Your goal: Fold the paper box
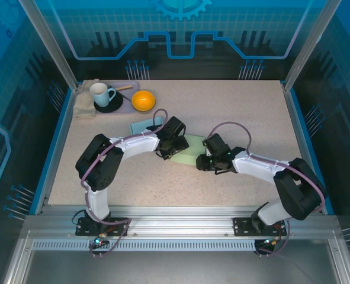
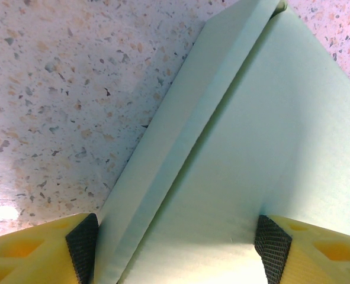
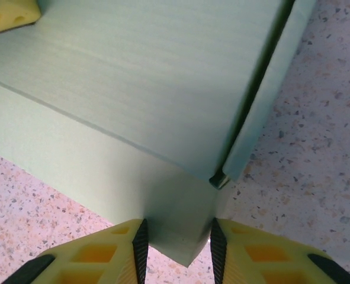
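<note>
Yellow fingers [image 3: 133, 254] of our right end effector [image 3: 176, 242] sit part open around a corner flap of the pale green paper box [image 1: 189, 149] at mid-table [image 1: 251, 112], while our left end effector [image 2: 177, 248] straddles the opposite edge wide, steadying it for folding.

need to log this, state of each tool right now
left tool: open wide around the paper box.
right tool: part open around the box's corner.
</note>
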